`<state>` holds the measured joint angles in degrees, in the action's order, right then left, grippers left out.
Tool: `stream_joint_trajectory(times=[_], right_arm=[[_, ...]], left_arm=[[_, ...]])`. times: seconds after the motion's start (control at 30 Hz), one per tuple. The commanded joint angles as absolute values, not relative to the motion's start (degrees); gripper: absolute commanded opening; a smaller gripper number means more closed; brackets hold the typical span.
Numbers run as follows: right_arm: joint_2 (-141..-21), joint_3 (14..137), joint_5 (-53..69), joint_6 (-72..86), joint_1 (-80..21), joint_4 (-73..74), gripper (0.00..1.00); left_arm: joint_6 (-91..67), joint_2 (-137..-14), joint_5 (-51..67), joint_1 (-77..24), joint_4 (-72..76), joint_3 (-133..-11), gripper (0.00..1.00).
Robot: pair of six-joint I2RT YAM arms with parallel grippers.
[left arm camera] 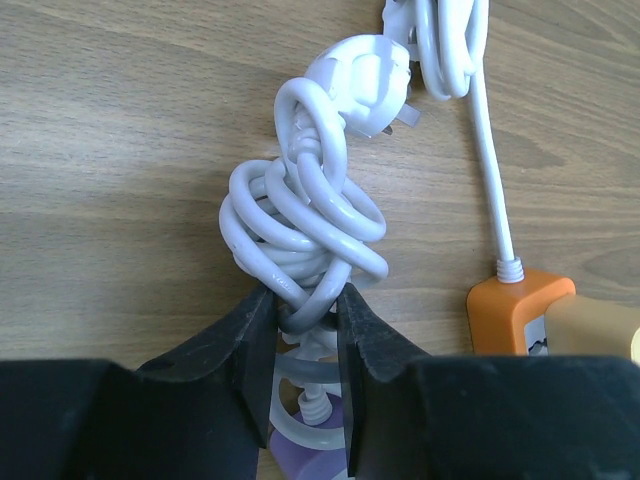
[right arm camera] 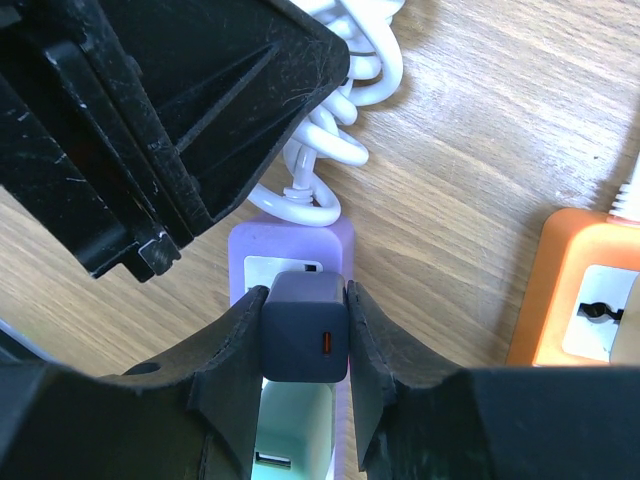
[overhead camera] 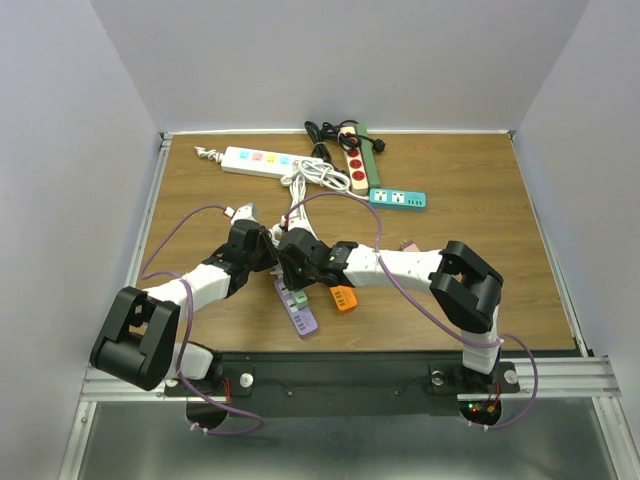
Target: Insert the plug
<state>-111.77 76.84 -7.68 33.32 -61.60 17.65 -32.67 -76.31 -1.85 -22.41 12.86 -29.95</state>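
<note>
1. Clearly, the left gripper (left arm camera: 305,312) is pinched together on the coiled white cord (left arm camera: 300,215), and a few loops are squeezed between its 2 fingers.
2. The right gripper (right arm camera: 305,335) is clamped on the dark, cube-shaped plug (right arm camera: 305,348), with 1 finger pressed flat against each side face.
3. The plug is held directly over the purple power strip (right arm camera: 290,250), against its white socket face, near the end where the cord leaves the strip.
4. The left arm (overhead camera: 205,272) and the right arm (overhead camera: 400,265) are stretched low over the wooden table (overhead camera: 480,260) and angled inward, so that the 2 wrists are brought just beside each other above the purple strip.
5. An orange power strip (right arm camera: 585,300) is seen just beside the purple one, on its right.
6. Whether the plug's pins are seated cannot be told, since its underside is hidden by its own body and by the fingers.
7. Only a sliver of the purple strip is shown in the left wrist view. In the top view, both sets of fingertips are covered by the wrists.
</note>
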Motion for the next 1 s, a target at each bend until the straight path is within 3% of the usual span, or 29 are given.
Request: stream_joint_trajectory(times=[0.0, 0.4, 0.7, 0.97], right_arm=[[-121.99, 69.35, -1.5, 31.2, -64.42, 42.45, 0.0], [-127.26, 71.9, -5.54, 28.48, -66.09, 46.14, 0.0], [-122.87, 68.91, -4.39, 28.04, -67.94, 51.24, 0.0], [-131.13, 74.09, -2.99, 25.14, -68.03, 50.71, 0.0]], left_arm=[[-33.75, -78.67, -4.92, -21.97, 10.9, -29.62, 0.0], [-35.68, -77.96, -6.86, -21.97, 11.43, -28.83, 0.0], [-35.59, -77.96, -6.77, -21.97, 11.34, -28.83, 0.0], [-35.6, -77.96, -6.68, -21.97, 11.43, -28.83, 0.0]])
